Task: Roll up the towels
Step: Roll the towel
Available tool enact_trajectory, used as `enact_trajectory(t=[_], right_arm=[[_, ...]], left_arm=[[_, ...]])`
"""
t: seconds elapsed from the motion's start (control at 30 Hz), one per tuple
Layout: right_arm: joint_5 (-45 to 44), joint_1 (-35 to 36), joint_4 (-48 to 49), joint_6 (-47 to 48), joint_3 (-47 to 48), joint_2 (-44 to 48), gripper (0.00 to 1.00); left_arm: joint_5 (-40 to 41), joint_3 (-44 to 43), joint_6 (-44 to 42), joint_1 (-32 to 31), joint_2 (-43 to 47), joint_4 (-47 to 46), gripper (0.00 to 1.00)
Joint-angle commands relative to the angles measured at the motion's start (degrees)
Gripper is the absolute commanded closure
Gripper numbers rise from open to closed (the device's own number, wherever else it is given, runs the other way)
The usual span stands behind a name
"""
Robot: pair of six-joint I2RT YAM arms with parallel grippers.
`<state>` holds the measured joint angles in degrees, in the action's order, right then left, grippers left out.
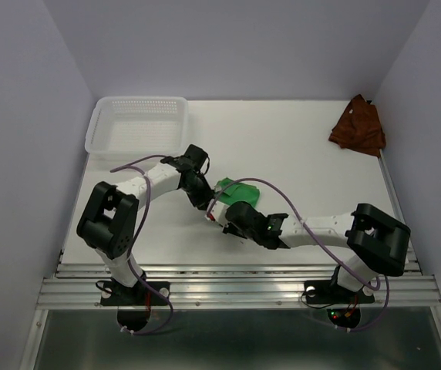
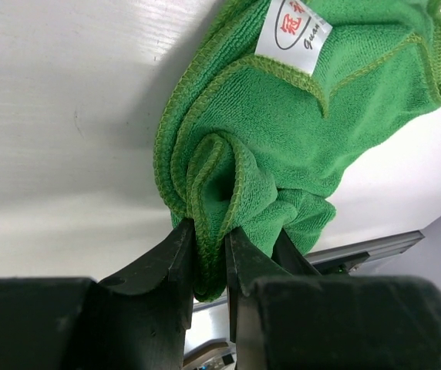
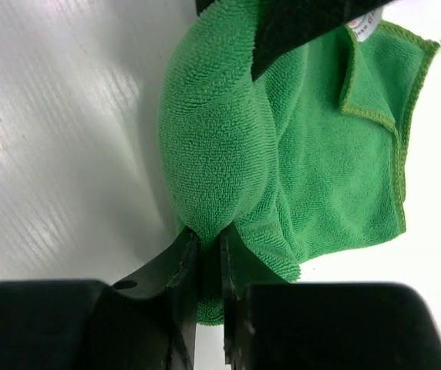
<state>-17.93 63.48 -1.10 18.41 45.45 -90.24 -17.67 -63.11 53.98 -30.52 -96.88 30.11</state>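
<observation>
The bright green towel (image 1: pixel 240 190) lies partly rolled at the table's middle, with a white label (image 2: pixel 292 31) on it. My left gripper (image 2: pixel 210 231) is shut on a folded hem of the green towel (image 2: pixel 282 131), holding its left end. My right gripper (image 3: pixel 209 240) is shut on the rolled bulge of the same green towel (image 3: pixel 228 146) from the near side. In the top view the left gripper (image 1: pixel 208 202) and right gripper (image 1: pixel 231 213) meet at the towel. The rust reddish-brown towel (image 1: pixel 358 126) lies crumpled at the far right.
A white perforated basket (image 1: pixel 138 126) stands at the far left of the table. Side walls close in left and right. A metal rail (image 1: pixel 236 285) runs along the near edge.
</observation>
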Motion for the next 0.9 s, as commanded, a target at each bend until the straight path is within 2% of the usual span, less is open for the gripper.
enact_trajectory(t=[0.0, 0.03, 0.07, 0.17, 0.27, 0.47, 0.6, 0.63, 0.73, 0.87], right_arm=[[-2.6, 0.6, 4.5, -4.1, -1.9, 1.6, 0.93], [-2.3, 0.6, 4.4, -4.6, -1.9, 1.8, 0.95], [-1.8, 0.6, 4.4, -4.9, -1.9, 2.2, 0.97], [2.8, 0.6, 2.9, -5.9, -0.5, 4.1, 0.98], [9.2, -1.9, 1.3, -7.8, 1.8, 5.4, 0.98], [19.4, -6.3, -4.8, -10.3, 6.0, 4.8, 0.99], [27.8, -11.5, -4.7, -12.4, 6.8, 4.2, 0.99], [30.7, -12.7, -4.8, -13.9, 7.1, 3.9, 0.99], [36.1, -15.8, -4.6, -15.9, 7.9, 2.9, 0.99], [42.4, -18.7, -4.4, -18.3, 9.1, 0.6, 0.99]], left_arm=[[-0.6, 1.1, 1.2, 0.6, 4.3, -0.4, 0.95], [-0.4, 1.2, 1.1, 0.6, 4.5, -0.4, 0.88], [-0.3, 1.3, 1.0, 0.6, 4.8, -0.3, 0.76], [0.3, 1.6, 0.8, 0.6, 5.7, -0.8, 0.56], [0.6, 1.1, -0.2, 1.0, 6.6, -1.5, 0.5], [4.7, -1.6, -2.8, 1.8, 7.8, 0.3, 0.22], [6.0, -0.2, -2.5, 3.3, 9.6, -0.9, 0.14], [6.4, -0.1, -2.6, 3.5, 10.1, -1.0, 0.07], [7.7, 0.6, -2.3, 3.9, 11.3, -1.6, 0.01], [8.5, 1.8, -2.2, 5.0, 12.3, -2.7, 0.01]])
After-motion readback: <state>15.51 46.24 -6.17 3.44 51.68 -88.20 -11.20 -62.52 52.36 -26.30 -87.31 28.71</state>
